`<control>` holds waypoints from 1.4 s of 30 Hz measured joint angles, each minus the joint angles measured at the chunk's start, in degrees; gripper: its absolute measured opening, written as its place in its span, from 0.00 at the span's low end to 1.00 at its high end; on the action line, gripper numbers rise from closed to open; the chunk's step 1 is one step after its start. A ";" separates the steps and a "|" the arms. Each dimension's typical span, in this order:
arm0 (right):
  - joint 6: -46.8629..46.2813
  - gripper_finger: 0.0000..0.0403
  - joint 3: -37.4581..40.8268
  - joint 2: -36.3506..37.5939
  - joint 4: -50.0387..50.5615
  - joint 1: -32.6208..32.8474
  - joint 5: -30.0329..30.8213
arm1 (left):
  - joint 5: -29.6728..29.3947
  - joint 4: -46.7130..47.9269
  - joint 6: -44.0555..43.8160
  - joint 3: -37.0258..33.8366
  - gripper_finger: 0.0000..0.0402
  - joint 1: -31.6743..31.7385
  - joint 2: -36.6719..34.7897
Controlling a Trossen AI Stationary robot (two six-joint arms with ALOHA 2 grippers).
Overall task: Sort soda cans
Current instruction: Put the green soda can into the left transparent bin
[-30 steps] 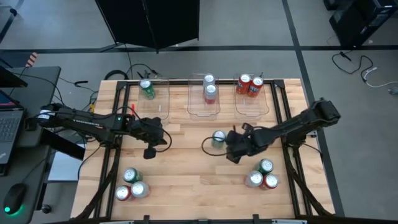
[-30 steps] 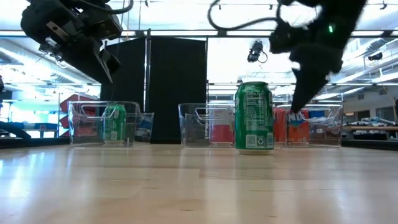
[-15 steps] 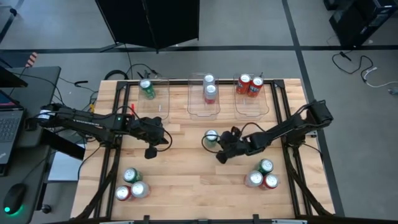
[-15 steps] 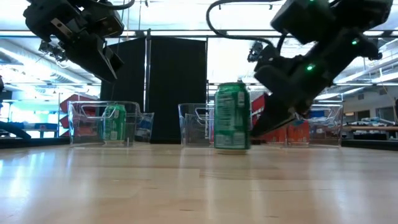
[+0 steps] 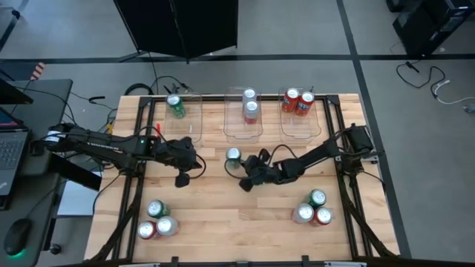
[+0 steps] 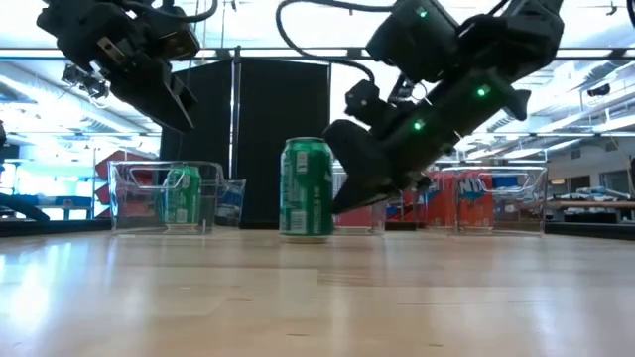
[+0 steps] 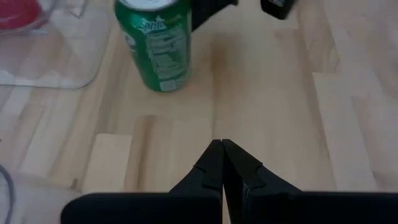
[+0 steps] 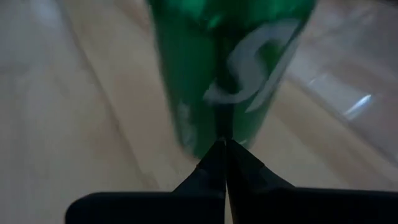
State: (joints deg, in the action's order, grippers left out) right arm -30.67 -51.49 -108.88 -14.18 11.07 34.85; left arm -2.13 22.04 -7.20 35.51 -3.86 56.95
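Green can: the green can (image 5: 233, 156) stands upright on the counter (image 5: 223, 215), long axis vertical, just in front of the middle bin (image 5: 245, 127).
Right tool: the right tool (image 5: 245, 176), fingers pressed together and holding nothing, lies low with its tips at the green can's side, on the side away from the left bin (image 5: 180, 119).
Left tool: the left tool (image 5: 180, 180), also closed and empty, hangs above the counter on the green can's other side, near it.
Key relation: the right arm looks nearer; a sideways push seems the likely move, and a tall can may tip.
Surface: pale wood planks, smooth.
Room: grey floor, black screen beyond the bins.
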 joint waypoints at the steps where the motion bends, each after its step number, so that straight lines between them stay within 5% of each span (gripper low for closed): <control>1: -0.09 0.00 -0.15 0.02 0.01 0.27 1.86 | -0.10 0.00 -0.04 0.00 0.01 0.02 0.00; 5: -2.24 0.00 -0.22 0.44 0.12 1.12 11.91 | -0.34 -0.07 -0.07 0.00 0.00 0.02 0.00; 8: -2.33 0.00 -0.22 0.23 -1.20 0.77 13.04 | -0.94 -0.91 -0.55 0.00 0.01 0.00 0.00; 17: 1.29 0.00 -0.17 -2.04 -11.88 -1.55 5.36 | -1.05 3.51 -0.96 6.03 0.01 0.11 0.11; 26: 5.42 0.00 -1.91 -6.94 -22.54 -1.98 3.77 | -2.47 11.90 -3.84 11.74 0.01 0.11 0.23; 42: 13.82 0.00 -18.78 -16.85 -22.05 -3.70 -5.09 | -2.45 29.96 -5.51 25.30 0.30 0.11 13.68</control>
State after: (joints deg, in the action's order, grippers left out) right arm -16.84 -70.27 -125.73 -36.24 7.38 29.76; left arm -4.58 52.00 -12.71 60.81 -3.75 70.63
